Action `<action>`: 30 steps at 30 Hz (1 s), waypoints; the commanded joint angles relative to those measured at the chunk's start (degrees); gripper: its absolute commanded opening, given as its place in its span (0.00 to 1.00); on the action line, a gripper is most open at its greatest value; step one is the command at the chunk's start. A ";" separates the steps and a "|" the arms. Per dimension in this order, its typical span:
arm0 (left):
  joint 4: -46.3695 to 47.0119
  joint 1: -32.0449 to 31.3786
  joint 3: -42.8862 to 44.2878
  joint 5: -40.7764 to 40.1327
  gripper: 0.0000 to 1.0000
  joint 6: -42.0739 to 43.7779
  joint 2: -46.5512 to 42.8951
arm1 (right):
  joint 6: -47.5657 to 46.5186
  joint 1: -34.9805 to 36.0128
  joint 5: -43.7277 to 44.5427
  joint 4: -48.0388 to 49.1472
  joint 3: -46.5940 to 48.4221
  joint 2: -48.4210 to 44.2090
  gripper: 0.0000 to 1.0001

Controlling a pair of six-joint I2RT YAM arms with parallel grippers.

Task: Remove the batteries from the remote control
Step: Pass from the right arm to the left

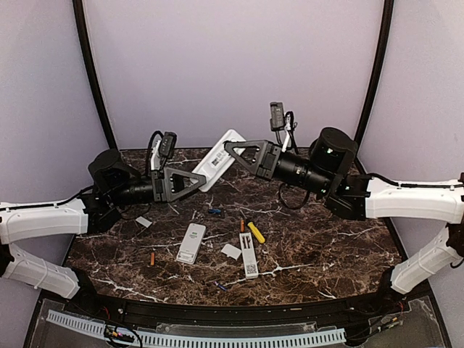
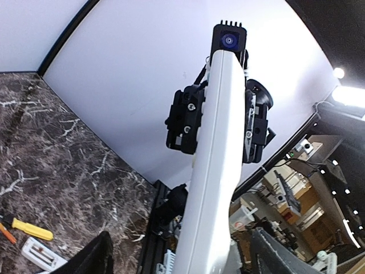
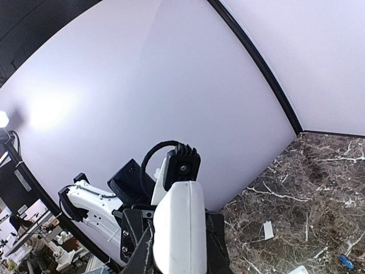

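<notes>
Right gripper (image 1: pixel 230 148) clamped the far end of a white remote (image 1: pixel 220 161) in mid-air, probably to steady it. The left gripper (image 1: pixel 203 178) stood spread around its near end, not gripping. Loose batteries (image 1: pixel 152 258) lay on the table (image 1: pixel 326 246).

Looks bright and even in the top view, lit softly from overhead. Casts only faint, blurred shadows onto the dark table (image 1: pixel 326 254), with a mild sheen on its marble veins. Burns out at the right edge of the left wrist view, where ceiling lamps (image 2: pixel 349 94) flare white. Renders the remote (image 2: pixel 214 171) pale and slightly soft so near the lens. Glows as a hotspot on the wall (image 3: pixel 48 111) in the right wrist view. Bends the black corner post (image 3: pixel 256 61) into a fisheye curve.
</notes>
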 commanded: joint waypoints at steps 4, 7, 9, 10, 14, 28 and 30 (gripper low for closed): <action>12.45 -0.15 -1.16 -1.83 0.64 -6.50 -1.64 | 0.16 1.68 8.39 11.46 -2.21 -0.37 0.00; 13.19 -0.09 -1.11 -1.98 0.57 -6.92 -1.68 | 0.46 1.72 8.84 11.91 -2.03 0.15 0.00; 13.12 -0.14 -0.98 -2.28 0.51 -7.19 -1.48 | 0.55 1.87 8.93 12.06 -1.80 0.46 0.00; 13.09 -0.13 -0.83 -2.33 0.48 -7.30 -1.40 | 0.47 1.89 8.99 12.22 -1.70 0.62 0.00; 14.38 -0.14 -0.62 -2.11 0.43 -8.42 -0.41 | 0.41 2.13 9.87 12.64 -1.84 0.69 0.00; 20.93 -0.11 0.65 -1.52 0.26 -12.71 4.57 | 3.29 2.31 12.37 13.61 -4.55 0.95 0.00; 21.08 -0.14 0.61 -1.65 0.22 -12.96 4.97 | 3.40 2.29 13.00 12.58 -4.87 0.73 0.00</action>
